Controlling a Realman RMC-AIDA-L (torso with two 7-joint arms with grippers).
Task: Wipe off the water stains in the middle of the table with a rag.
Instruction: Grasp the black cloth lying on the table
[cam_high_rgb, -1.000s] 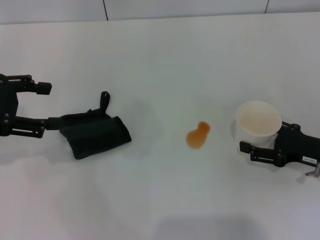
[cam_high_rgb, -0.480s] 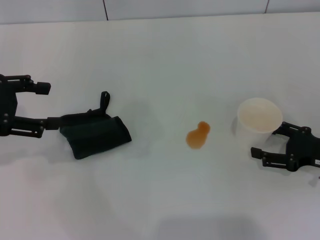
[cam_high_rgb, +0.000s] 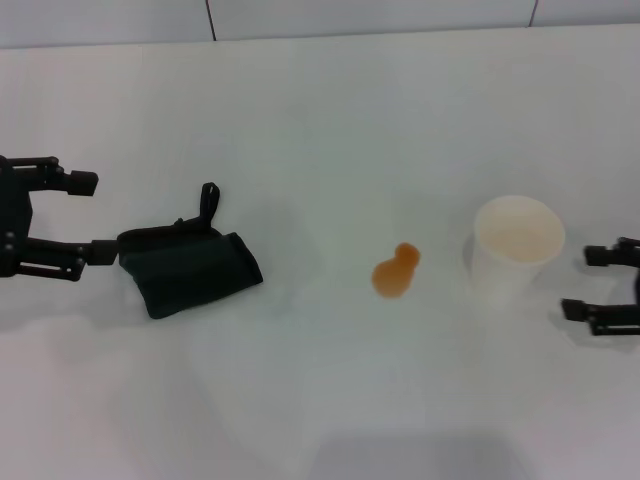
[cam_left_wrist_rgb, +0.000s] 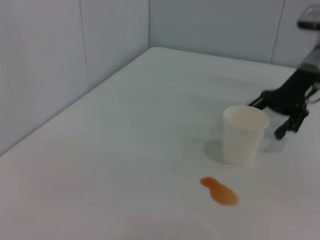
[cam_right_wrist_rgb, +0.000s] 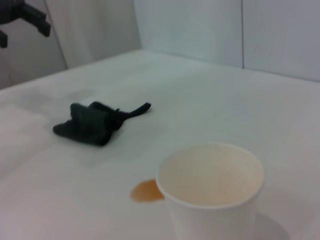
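At the far left of the head view the left gripper (cam_high_rgb: 88, 214) is held well above the white table (cam_high_rgb: 330, 110) with its fingers spread wide and nothing between them; the lower fingertip lines up with the left edge of the rag (cam_high_rgb: 188, 267), a black bundle lying just to its right, loop tab pointing up. Right of centre, well apart from the rag, the water stains (cam_high_rgb: 396, 271) show as a small orange-brown blot. Just beside it to the right stands a white paper cup (cam_high_rgb: 517, 257), upright. At the right edge the right gripper (cam_high_rgb: 584, 284) is moving back from the cup without touching it, fingers open and empty.
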